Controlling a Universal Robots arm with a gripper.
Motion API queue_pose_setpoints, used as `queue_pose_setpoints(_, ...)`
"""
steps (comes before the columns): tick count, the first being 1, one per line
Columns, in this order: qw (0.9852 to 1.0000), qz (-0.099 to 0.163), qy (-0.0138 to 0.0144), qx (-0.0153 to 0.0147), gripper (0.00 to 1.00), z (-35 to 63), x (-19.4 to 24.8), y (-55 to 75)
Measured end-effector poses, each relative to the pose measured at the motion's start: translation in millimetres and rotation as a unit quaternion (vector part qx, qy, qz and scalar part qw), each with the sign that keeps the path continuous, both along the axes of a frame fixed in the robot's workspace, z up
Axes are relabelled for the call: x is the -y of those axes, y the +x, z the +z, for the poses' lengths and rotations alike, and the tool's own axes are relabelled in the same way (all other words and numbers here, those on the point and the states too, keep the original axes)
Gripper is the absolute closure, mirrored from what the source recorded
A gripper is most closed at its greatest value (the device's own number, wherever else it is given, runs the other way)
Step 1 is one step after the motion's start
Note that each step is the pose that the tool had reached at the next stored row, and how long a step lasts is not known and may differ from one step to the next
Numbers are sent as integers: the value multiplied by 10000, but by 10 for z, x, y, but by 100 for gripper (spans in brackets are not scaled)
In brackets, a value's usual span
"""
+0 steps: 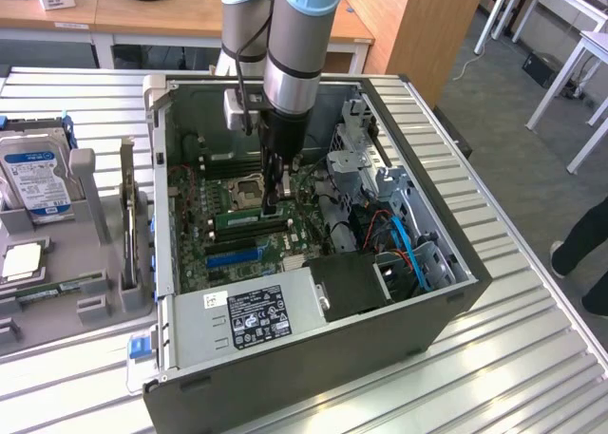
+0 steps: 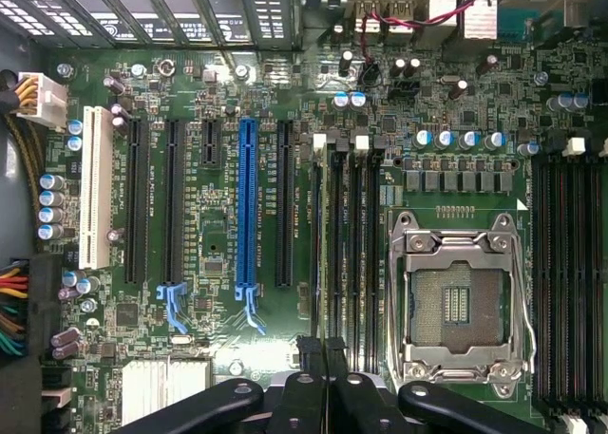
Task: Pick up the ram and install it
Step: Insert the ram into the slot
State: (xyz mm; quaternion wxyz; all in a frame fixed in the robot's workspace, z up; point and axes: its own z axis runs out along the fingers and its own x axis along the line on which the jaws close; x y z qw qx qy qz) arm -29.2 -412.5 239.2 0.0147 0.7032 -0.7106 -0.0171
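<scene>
The ram [image 1: 249,221] is a long green stick standing on edge in a memory slot of the motherboard [image 1: 195,254], inside the open computer case. My gripper [image 1: 271,209] reaches straight down into the case. Its shut fingertips meet the ram's upper edge at the end toward the exterior view's right. In the wrist view the two dark fingers [image 2: 312,377] are pressed together over the leftmost of the black memory slots [image 2: 320,235]. There the ram shows only as a thin edge-on line. I cannot tell whether the tips pinch the ram or just rest on it.
The CPU socket [image 2: 461,301] lies just beside the memory slots. A power supply [image 1: 256,320] and drive cage with blue cables [image 1: 404,244] crowd the case. On the exterior view's left, a grey fixture tray [image 1: 95,301] holds a hard drive [image 1: 33,178]. A person's leg [image 1: 581,239] stands far right.
</scene>
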Motion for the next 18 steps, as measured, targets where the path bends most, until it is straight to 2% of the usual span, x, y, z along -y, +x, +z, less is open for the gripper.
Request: queue_pose_setpoints(18,10000,0,-3,-1,89,-40,8,-1)
